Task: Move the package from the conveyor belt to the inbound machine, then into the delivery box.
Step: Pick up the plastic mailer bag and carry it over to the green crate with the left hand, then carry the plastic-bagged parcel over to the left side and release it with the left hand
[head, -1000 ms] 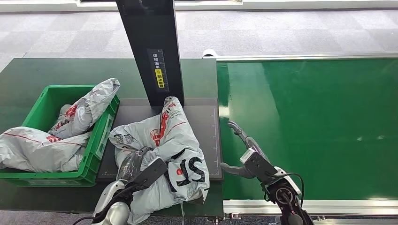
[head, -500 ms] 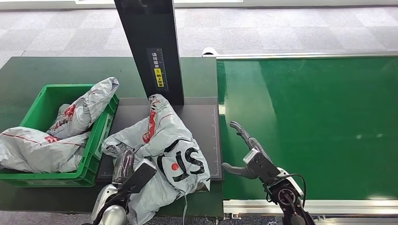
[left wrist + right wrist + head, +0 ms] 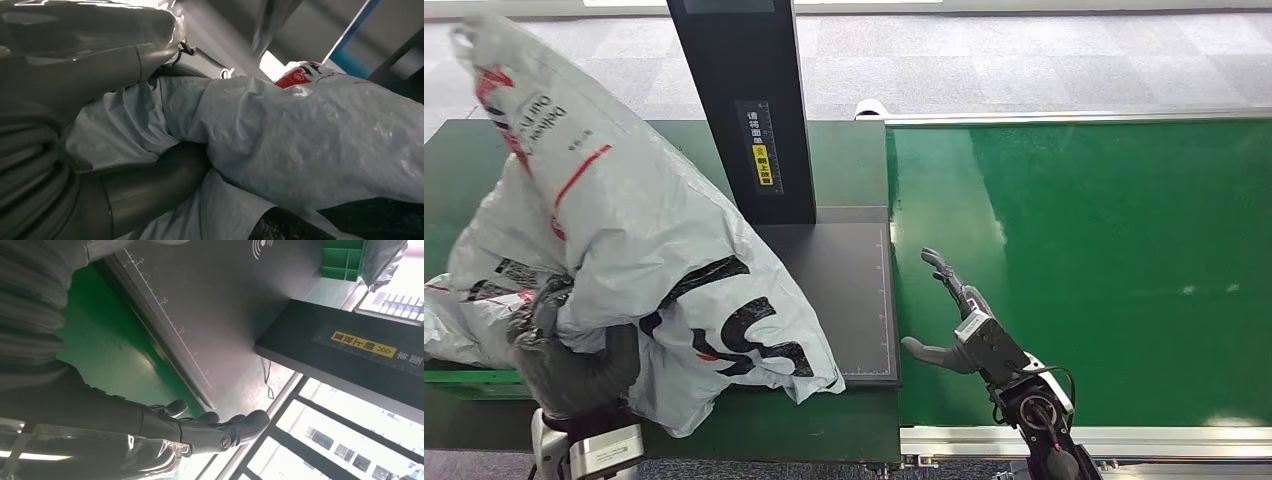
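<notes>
Left hand (image 3: 574,365) grips the package (image 3: 644,270) from below, dark fingers (image 3: 544,310) bunched into its plastic; bag raised off the inbound machine (image 3: 844,290), hanging over what looks like the green delivery box (image 3: 464,378), mostly hidden. Right hand (image 3: 959,325) holds nothing, fingers spread above the green conveyor belt (image 3: 1084,260). Grey tiled floor (image 3: 1024,60) behind. Package is grey crumpled poly mailer, red stripes, big black lettering.

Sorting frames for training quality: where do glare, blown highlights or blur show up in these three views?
Head view: a pale glare streak on the green conveyor belt; the lifted grey plastic package looks slightly soft. Left wrist view: the package is very close and soft, with a blown-out gap behind. Right wrist view: windows overexposed beyond the open right hand.
</notes>
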